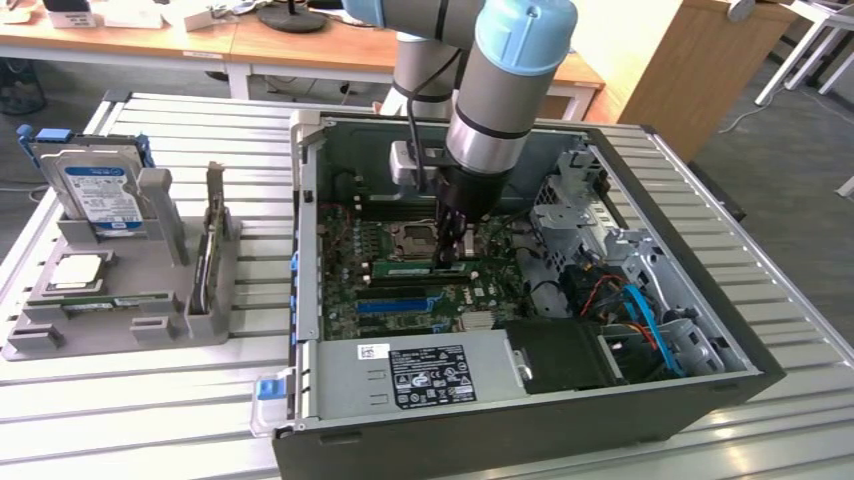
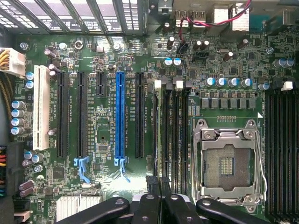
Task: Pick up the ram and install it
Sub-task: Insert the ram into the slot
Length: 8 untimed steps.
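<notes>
Pincer (image 2: 161,189) tight on ram (image 1: 407,267), slots (image 2: 183,135) alongside

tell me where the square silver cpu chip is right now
The square silver CPU chip lies flat in the grey plastic tray on the exterior view's left, just nearer the camera than the upright blue-labelled hard drive.

The open computer case (image 1: 534,420) sits mid-worktop (image 1: 134,420). A holder (image 1: 80,345) lies beside it, by the edge at the exterior view's left, with a hard drive (image 1: 100,190) standing at its far end. Inside the case, the claw (image 1: 454,262) grips the ram (image 1: 400,267), which stands in a slot beside the CPU socket (image 1: 416,237).
</notes>
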Motion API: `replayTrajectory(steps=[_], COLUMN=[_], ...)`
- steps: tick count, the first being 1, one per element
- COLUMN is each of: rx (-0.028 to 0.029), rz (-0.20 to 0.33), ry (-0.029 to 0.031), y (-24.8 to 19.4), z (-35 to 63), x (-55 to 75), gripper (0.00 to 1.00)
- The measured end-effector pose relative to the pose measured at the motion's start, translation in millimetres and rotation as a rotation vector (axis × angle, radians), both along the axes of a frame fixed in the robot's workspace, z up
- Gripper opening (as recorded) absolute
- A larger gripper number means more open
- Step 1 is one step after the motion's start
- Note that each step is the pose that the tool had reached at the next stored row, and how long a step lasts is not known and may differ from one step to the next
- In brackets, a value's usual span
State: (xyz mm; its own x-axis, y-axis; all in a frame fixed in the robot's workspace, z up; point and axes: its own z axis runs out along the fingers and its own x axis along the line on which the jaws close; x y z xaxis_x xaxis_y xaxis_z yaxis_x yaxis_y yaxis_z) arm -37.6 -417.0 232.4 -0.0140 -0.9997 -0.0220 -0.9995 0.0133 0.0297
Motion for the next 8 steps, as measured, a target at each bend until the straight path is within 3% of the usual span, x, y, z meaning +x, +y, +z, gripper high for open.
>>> replayTrajectory(steps=[8], rx=[0.0], rz=[0.007], ry=[0.0], y=[0.0], z=[0.0], x=[0.0], gripper=[0.12])
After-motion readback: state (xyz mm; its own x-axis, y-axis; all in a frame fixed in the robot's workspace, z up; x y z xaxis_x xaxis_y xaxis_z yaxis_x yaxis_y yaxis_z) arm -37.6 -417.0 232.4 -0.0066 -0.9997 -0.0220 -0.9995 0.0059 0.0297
